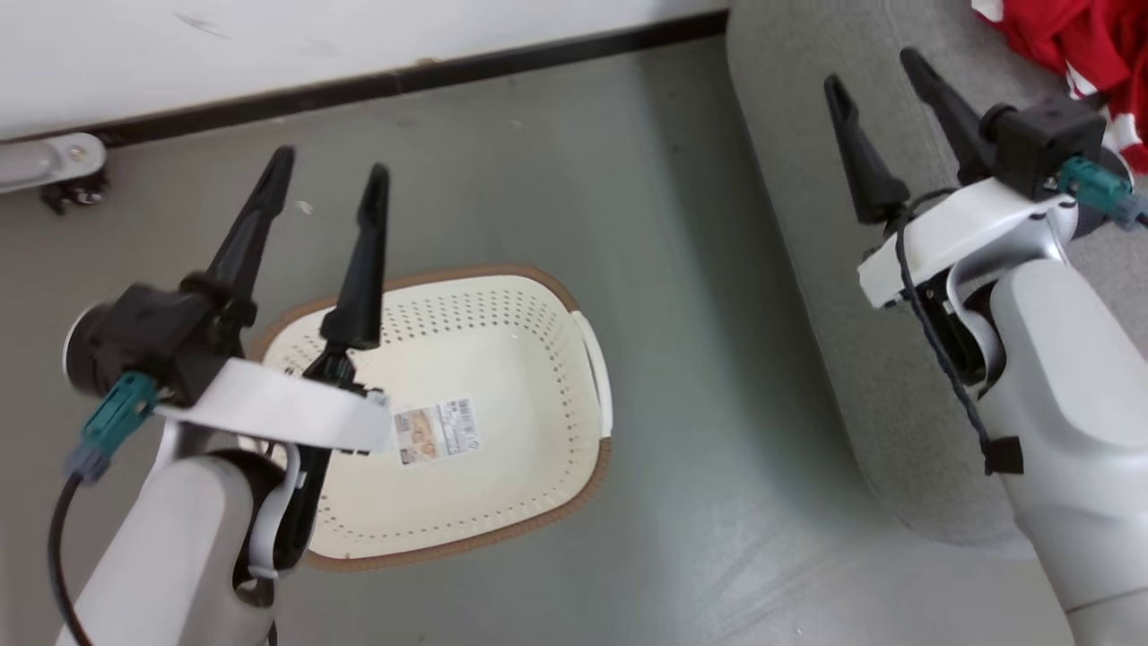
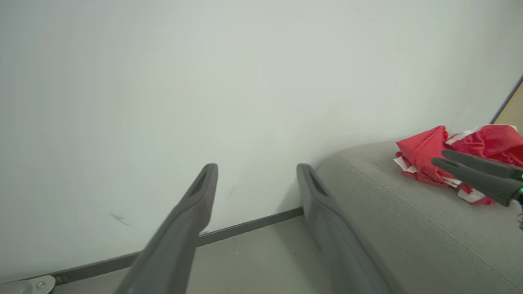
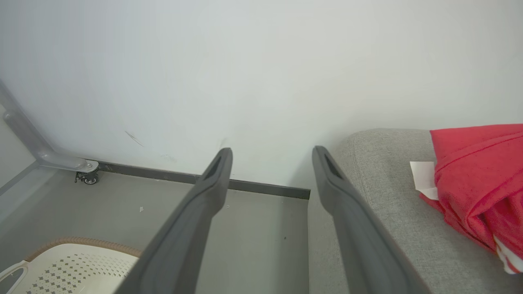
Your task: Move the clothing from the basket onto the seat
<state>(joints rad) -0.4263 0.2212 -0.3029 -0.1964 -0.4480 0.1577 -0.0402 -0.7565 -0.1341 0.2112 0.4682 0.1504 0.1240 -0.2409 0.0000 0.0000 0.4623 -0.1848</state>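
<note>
**Basket bare, red heap on the seat**

The basket (image 1: 520, 359) stands on the floor (image 1: 700, 502) with only its label (image 1: 437, 432) showing on the bottom. The left arm hides its near-left corner, so that part cannot be checked. The clothing (image 1: 1085, 45) lies on the seat (image 1: 807, 224), at the head view's top right corner.

The left gripper (image 1: 332, 164) hangs over the basket's left side, fingers spread, nothing between them. The right gripper (image 1: 872, 69) hangs over the seat's left edge, likewise spread and bare.

The relation that matters: the heap lies beyond and to the right of the right gripper, near it but not touching. It is well apart from the left one, so the right arm is the nearer. The basket's long axis seems to run across the head view, its white handle at the right end.

Count: one basket, one seat, two grippers, one red heap — how many garments are in it cannot be told.

By my judgement the task is as good as done, and no further pick is called for unless something hides in the covered corner.
</note>
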